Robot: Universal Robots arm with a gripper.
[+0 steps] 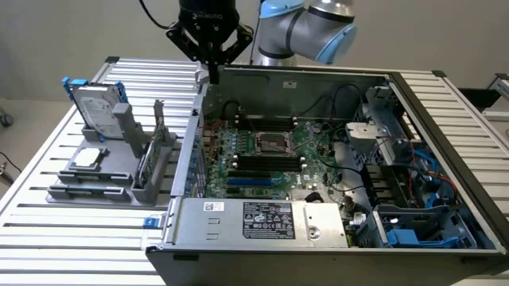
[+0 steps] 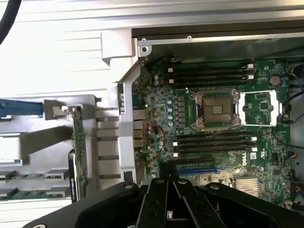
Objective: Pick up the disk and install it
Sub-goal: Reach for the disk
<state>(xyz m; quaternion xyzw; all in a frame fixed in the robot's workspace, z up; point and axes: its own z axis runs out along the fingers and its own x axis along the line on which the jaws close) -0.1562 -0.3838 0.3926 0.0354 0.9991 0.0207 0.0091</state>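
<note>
The claw (image 1: pixel 212 67), pressed together and empty, hangs over the computer case (image 1: pixel 302 83) wall. The disk (image 1: pixel 99 110) stands upright outside that wall, toward the exterior view's left.

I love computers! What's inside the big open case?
A green motherboard with its square socket, black memory slots and a blue bay. The grey labelled box covers whatever lies beneath it.

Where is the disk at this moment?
In the exterior view, the disk stands on edge at the back of the grey holder on the exterior view's left, behind the square chip, outside the open computer case.
</note>
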